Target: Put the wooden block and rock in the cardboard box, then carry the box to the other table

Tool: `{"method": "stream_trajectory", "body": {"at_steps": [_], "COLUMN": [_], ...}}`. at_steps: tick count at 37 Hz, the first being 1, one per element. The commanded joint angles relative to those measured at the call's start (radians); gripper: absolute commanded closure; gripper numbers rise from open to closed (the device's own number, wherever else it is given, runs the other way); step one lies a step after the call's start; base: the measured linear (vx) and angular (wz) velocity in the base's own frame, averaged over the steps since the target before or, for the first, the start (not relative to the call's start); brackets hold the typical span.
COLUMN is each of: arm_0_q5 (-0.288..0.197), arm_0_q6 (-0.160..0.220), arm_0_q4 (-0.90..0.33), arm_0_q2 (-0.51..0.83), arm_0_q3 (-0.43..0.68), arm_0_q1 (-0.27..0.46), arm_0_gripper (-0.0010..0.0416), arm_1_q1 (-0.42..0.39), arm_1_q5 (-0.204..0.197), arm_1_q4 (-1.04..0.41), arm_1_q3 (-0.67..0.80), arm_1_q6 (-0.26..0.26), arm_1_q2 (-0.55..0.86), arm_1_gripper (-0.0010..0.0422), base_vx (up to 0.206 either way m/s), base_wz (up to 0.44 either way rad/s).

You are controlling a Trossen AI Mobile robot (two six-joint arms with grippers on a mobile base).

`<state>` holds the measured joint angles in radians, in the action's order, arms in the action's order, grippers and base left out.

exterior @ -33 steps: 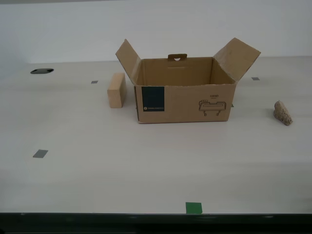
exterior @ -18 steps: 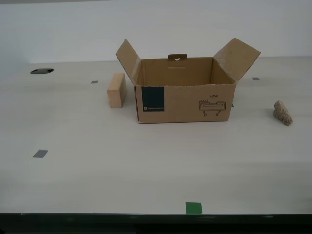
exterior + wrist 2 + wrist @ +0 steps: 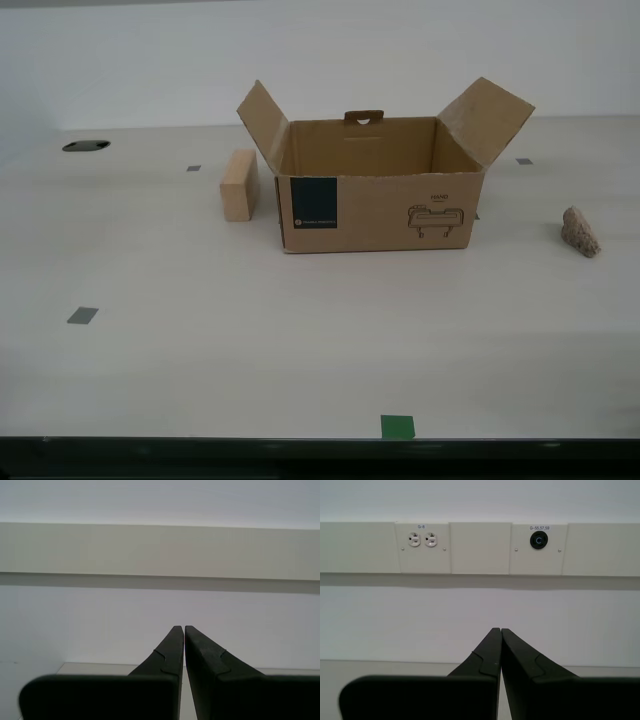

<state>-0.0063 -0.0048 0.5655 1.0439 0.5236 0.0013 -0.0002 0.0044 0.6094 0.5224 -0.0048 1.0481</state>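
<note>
**Nothing loaded yet: box open, block and rock waiting on either side**

The cardboard box [image 3: 378, 186] sat open on the smooth pale table [image 3: 200, 340], its side flaps spread and its handle tab upright at the far wall. The wooden block [image 3: 238, 185] stood just beside the box on the exterior view's left, close to it, though whether the two touched could not be told. The rock [image 3: 580, 232] lay well apart from the box on the exterior view's right. Neither arm appeared in the exterior view.

My first gripper [image 3: 500, 632] pointed at a wall with a double socket [image 3: 421, 539] and a round port [image 3: 538, 540]; its jaws were pressed together with nothing between them. My second gripper [image 3: 183, 630] faced a bare wall, jaws likewise closed and empty.

By my judgement, the block would be light and stiff, with smooth flat faces that might slip a little; a pinch across its narrow width should hold best. The rock looked rough and lumpy, so grip should be good, but its pointed top could twist it out of the jaws; taking it across the broader lower body seemed wiser. The box would be light yet flexible, so I judged it best carried with one gripper at each end wall, below the flaps.
</note>
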Motion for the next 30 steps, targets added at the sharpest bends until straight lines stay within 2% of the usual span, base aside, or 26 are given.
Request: {"method": "stream_trajectory", "body": {"at_steps": [1,30], "arm_0_q5": [0.0,0.0], "arm_0_q6": [0.0,0.0], "arm_0_q4": [0.002,0.002], "arm_0_q2": [0.0,0.0], "arm_0_q3": [0.001,0.001], "arm_0_q1": [0.0,0.0], "arm_0_gripper": [0.0405,0.0405], "arm_1_q1": [0.0,0.0], "arm_1_q5": [0.003,0.003], "arm_1_q4": [0.006,0.006], "arm_1_q3": [0.001,0.001], "arm_1_q6": [-0.001,-0.001], "arm_1_q2": [0.0,0.0], "arm_1_gripper": [0.0412,0.0412], "base_vx": [0.0,0.0], "base_wz": [0.0,0.0]}}
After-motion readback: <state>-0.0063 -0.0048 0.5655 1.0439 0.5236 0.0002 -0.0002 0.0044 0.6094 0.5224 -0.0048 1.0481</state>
